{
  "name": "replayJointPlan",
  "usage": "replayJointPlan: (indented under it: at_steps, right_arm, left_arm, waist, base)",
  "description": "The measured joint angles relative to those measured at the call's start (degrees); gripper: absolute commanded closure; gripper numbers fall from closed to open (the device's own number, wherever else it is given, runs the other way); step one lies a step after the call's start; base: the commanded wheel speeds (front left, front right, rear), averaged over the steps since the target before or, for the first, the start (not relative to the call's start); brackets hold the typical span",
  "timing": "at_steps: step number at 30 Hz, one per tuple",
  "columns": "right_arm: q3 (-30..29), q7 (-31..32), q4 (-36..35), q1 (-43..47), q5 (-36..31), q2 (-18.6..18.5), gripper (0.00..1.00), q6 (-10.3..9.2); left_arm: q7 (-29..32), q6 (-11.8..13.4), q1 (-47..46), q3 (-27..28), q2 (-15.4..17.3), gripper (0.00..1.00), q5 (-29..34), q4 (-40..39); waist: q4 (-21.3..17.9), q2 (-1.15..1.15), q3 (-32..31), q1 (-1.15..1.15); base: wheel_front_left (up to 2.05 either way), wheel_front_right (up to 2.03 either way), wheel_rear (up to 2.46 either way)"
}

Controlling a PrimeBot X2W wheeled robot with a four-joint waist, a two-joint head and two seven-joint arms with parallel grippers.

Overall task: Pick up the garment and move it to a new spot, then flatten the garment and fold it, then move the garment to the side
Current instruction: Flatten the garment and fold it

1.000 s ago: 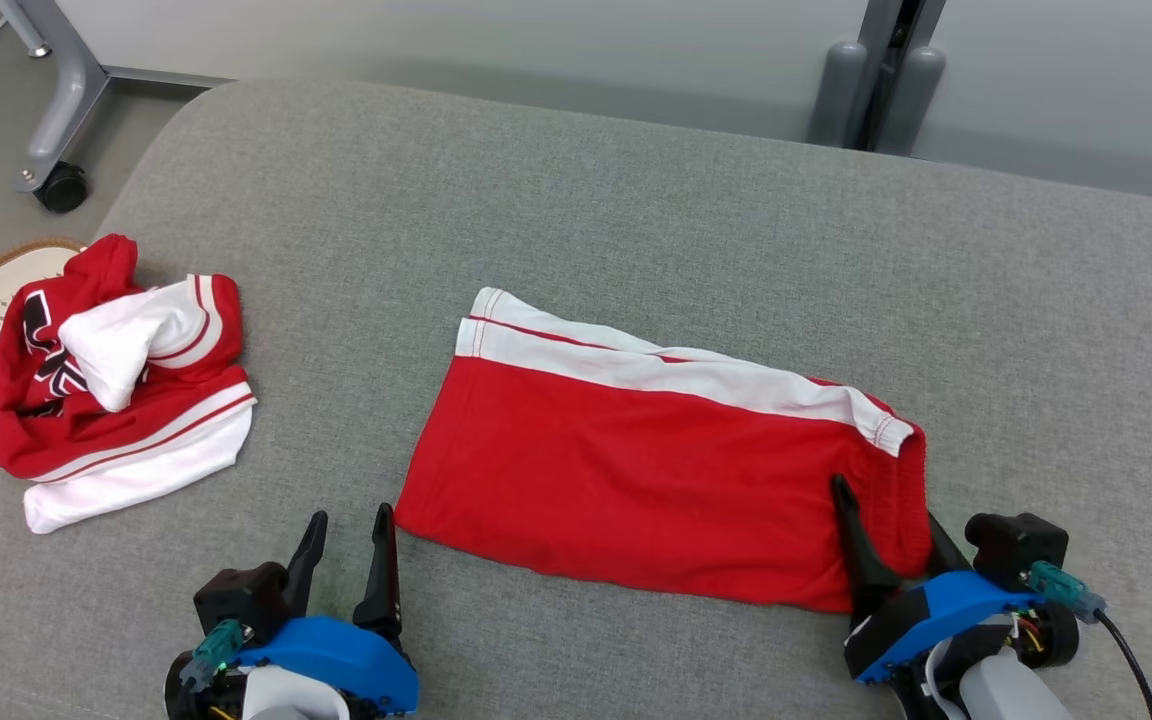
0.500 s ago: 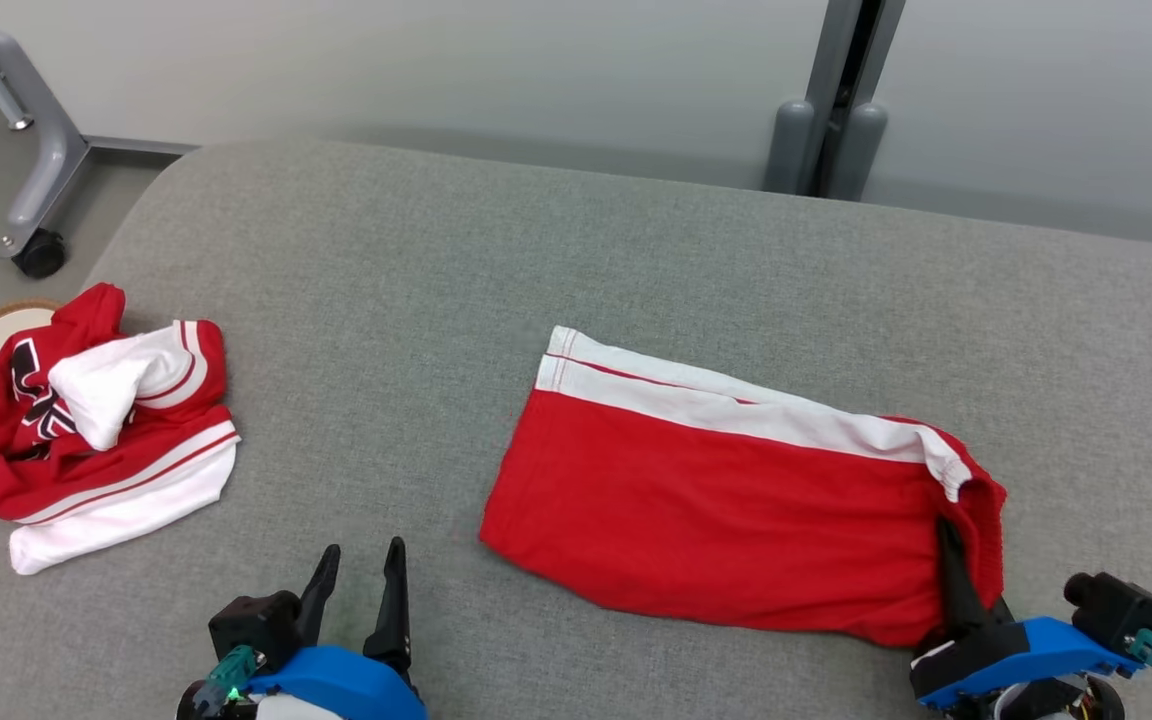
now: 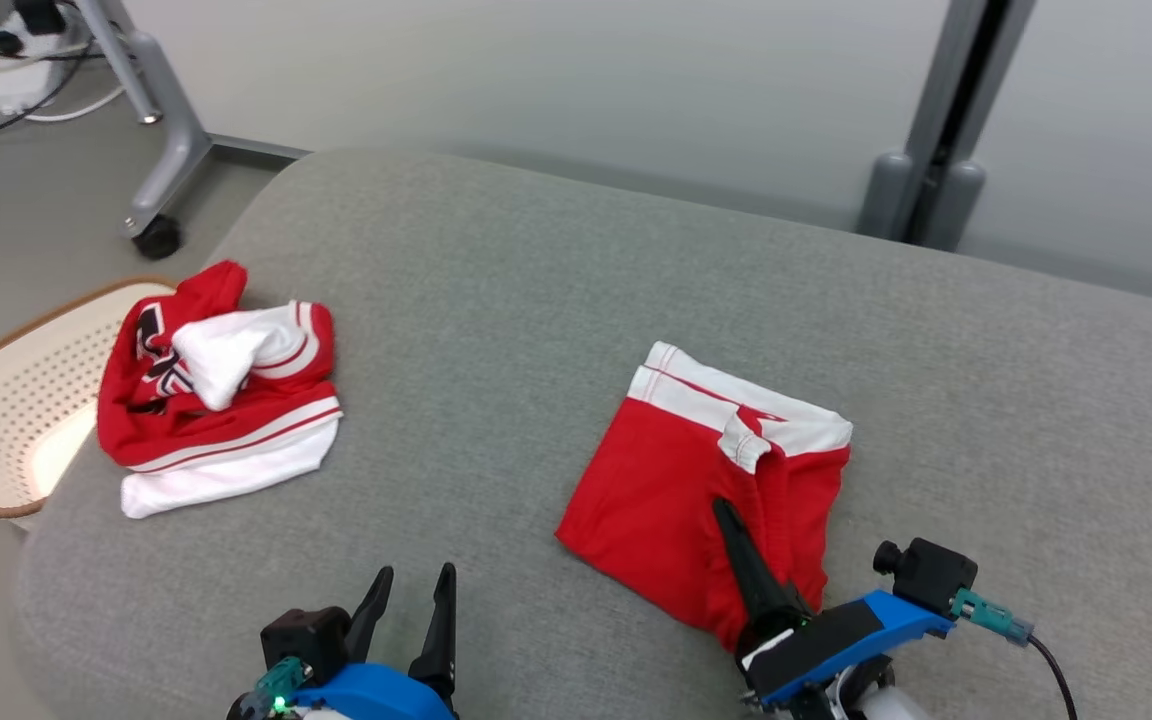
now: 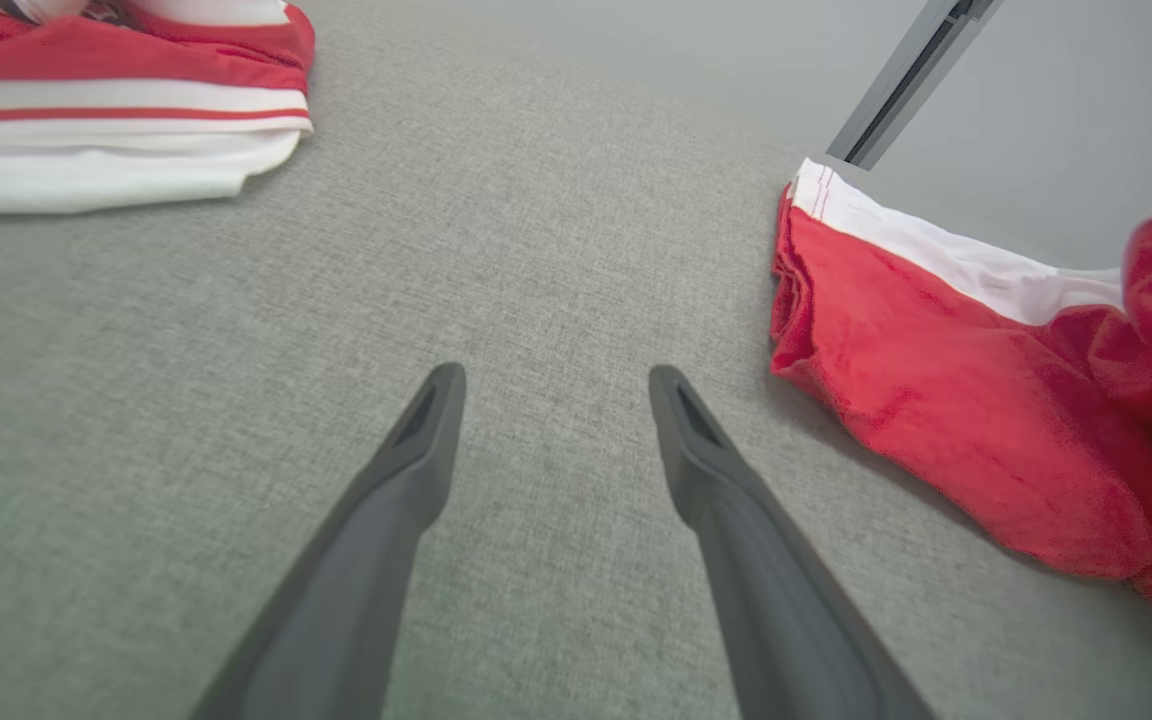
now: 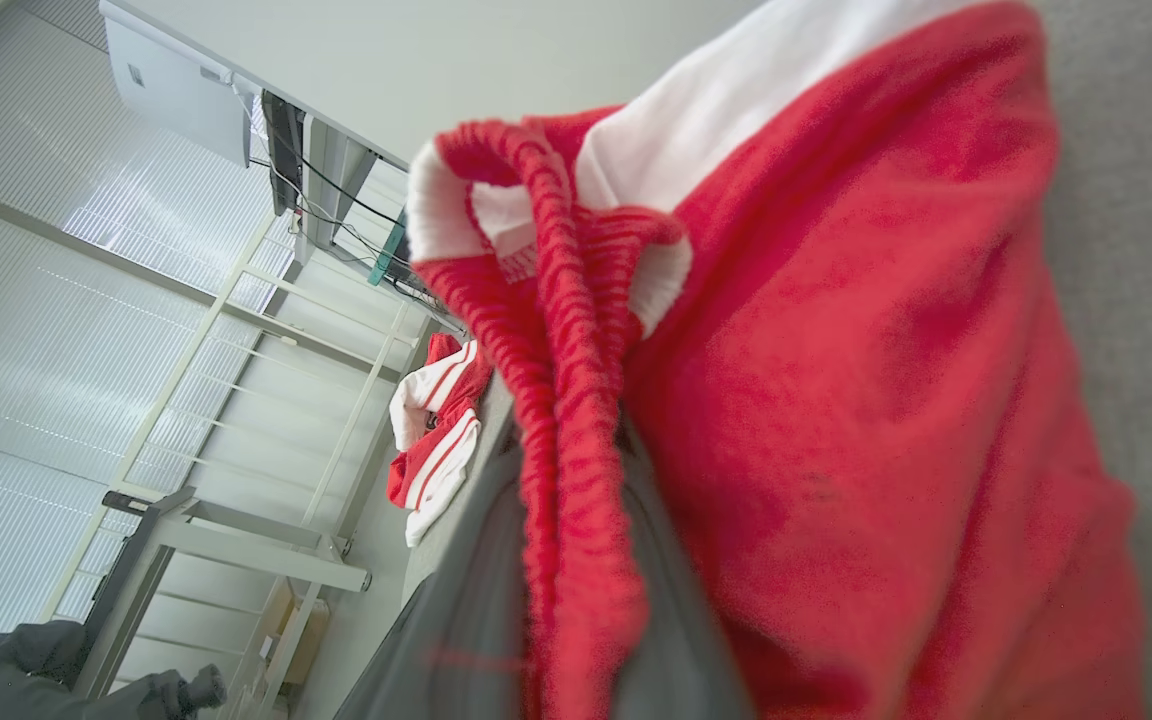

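Red shorts with a white band (image 3: 676, 480) lie on the grey cushion (image 3: 536, 300), their right end folded over toward the left. My right gripper (image 3: 736, 530) is shut on the shorts' ribbed waistband (image 5: 566, 420), lifting that end above the lower layer. One dark finger (image 3: 746, 565) shows on top of the cloth; the other is hidden under it. My left gripper (image 3: 414, 600) is open at the lower left, hovering over bare cushion, well apart from the shorts (image 4: 936, 380).
A second red and white garment (image 3: 221, 390) lies crumpled at the cushion's left edge, beside a perforated cream basket (image 3: 6, 410) on the floor. A wheeled grey frame (image 3: 161, 150) and a grey post (image 3: 931, 130) stand behind the cushion.
My right gripper has carried the waistband end leftward over the shorts, halving their visible length. The head camera has turned, shifting the whole scene. The left gripper stays open.
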Motion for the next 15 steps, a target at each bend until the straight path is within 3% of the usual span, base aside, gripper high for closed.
replayJointPlan:
  at_steps: [5,8,9,10,11,12,15]
  right_arm:
    - [0.4,-1.0,5.0,-4.8,-0.5,0.0,1.00,0.00]
    - [-2.7,-1.1,7.9,-6.9,-3.1,0.0,1.00,0.00]
    - [-4.1,-1.1,8.7,-7.4,-3.6,0.0,0.94,0.00]
    - [-4.1,-1.1,8.7,-7.4,-3.6,0.0,0.68,0.00]
    - [-5.3,-1.1,9.5,-7.6,-4.6,0.0,0.19,0.00]
    - [-5.9,-1.1,9.9,-7.7,-5.4,-0.1,0.00,0.00]
    - [-6.7,-1.1,9.6,-7.8,-7.6,-0.1,0.00,0.00]
  left_arm:
    - [0.0,0.0,0.3,-0.3,0.0,0.00,0.2,0.1]
    - [0.0,0.0,0.9,-0.5,0.0,0.00,0.2,0.0]
    - [0.0,0.0,1.0,-0.6,0.0,0.00,0.2,0.0]
    - [0.0,0.0,1.0,-0.6,0.0,0.00,0.2,0.0]
    - [0.0,0.0,1.0,-0.6,0.0,0.00,0.1,-0.1]
    - [0.0,0.0,1.0,-0.7,0.1,0.00,0.1,-0.1]
    - [0.0,0.0,1.3,-0.6,0.1,0.00,0.0,-0.4]
  waist:
    - [4.6,0.00,0.0,0.00]
    - [6.8,0.00,0.6,0.00]
    - [7.5,0.00,0.9,0.00]
    - [7.5,0.00,0.9,0.00]
    - [8.0,0.00,1.1,0.00]
    - [8.4,0.00,1.4,0.00]
    - [9.1,0.00,2.1,0.00]
  base:
    - [0.00,0.00,0.00]
    - [0.00,0.00,0.00]
    - [0.00,0.00,0.00]
    - [0.00,0.00,0.00]
    - [0.00,0.00,0.00]
    - [0.00,0.00,0.00]
    - [0.00,0.00,0.00]
